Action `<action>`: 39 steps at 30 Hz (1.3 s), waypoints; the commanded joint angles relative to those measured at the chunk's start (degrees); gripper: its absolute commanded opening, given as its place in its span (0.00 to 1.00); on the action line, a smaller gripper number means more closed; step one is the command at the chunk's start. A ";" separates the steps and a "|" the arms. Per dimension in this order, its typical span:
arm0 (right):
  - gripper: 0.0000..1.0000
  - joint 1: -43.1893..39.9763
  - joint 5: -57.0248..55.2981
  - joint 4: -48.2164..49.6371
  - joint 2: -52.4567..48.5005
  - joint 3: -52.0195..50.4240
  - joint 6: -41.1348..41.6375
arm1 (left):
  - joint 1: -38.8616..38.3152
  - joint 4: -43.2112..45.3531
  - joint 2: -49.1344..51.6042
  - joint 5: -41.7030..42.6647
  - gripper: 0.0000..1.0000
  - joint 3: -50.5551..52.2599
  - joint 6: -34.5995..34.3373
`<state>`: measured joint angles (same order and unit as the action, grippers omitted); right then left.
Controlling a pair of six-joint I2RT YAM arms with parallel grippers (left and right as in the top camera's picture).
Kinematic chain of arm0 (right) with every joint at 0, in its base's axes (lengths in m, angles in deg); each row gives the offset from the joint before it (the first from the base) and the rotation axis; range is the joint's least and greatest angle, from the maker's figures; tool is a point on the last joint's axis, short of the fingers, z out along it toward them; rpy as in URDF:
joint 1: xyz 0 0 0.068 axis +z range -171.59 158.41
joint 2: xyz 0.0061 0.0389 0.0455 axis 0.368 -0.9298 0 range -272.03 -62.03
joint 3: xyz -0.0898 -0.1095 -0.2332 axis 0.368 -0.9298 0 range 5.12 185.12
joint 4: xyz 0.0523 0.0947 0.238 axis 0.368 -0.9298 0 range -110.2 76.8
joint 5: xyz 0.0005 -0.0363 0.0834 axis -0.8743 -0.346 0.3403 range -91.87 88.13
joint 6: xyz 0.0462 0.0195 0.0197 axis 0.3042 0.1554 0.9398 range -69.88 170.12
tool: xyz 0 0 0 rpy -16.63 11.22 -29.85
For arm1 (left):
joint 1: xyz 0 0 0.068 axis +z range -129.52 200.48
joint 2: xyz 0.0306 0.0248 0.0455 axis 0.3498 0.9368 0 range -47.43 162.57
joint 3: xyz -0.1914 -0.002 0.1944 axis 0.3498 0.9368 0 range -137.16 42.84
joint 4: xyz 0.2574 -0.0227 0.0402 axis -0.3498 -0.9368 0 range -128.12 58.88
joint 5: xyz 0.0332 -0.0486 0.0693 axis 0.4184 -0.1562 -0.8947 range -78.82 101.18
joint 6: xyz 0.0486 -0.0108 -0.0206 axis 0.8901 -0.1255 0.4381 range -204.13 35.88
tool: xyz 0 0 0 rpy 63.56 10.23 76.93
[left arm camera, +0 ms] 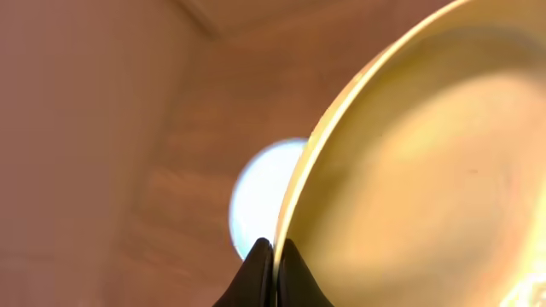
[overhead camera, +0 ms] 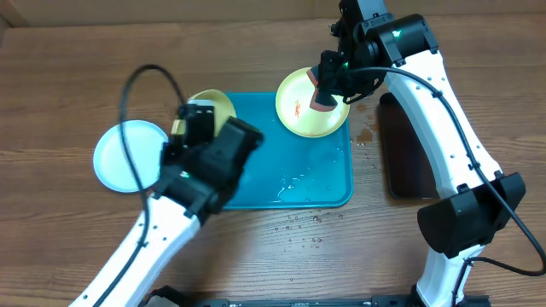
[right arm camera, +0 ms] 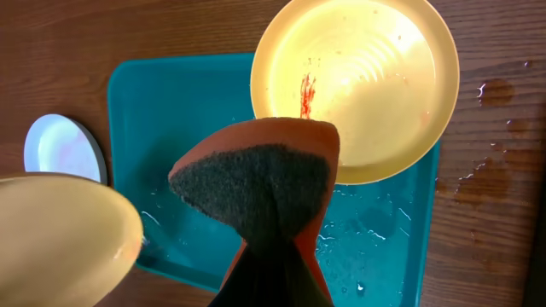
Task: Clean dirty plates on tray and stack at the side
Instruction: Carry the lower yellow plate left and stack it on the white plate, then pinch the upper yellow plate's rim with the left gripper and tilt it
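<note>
Seen from overhead, the tray's middle and 6 o'clock part lie bare though wet, open from the table's near edge. At 1 o'clock the smeared plate sits under the right gripper and its sponge, with the black tray at 3 o'clock. At 10 o'clock the left arm and its lifted yellow plate block the corner, and the whitish plate lies at 9 o'clock.

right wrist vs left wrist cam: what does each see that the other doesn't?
Right wrist only: the sponge in the right gripper, the blue tray, the smeared plate, water drops. Left wrist only: the left gripper pinched on the held plate's rim. Both: the held plate and the white plate.
</note>
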<state>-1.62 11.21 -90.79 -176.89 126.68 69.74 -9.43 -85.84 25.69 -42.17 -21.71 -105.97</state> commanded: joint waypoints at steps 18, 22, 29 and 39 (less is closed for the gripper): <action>0.04 -0.11 -0.15 0.07 0.44 0.98 -0.63 | 60.28 2.86 10.51 50.40 0.04 -0.17 3.65; 0.04 -0.11 -0.15 0.00 0.44 0.98 -0.66 | 62.84 6.58 16.37 50.90 0.04 -0.20 3.98; 0.04 -0.11 -0.17 -1.01 0.44 0.98 -0.66 | 63.28 10.56 24.61 51.98 0.04 -0.20 6.45; 0.04 -0.11 -0.15 -1.86 0.44 0.98 -1.70 | 63.12 12.37 26.49 63.41 0.51 -2.51 14.27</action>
<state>-1.62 11.21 -92.80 -176.89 126.68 68.91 53.73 -73.07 52.27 13.81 -21.87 -96.11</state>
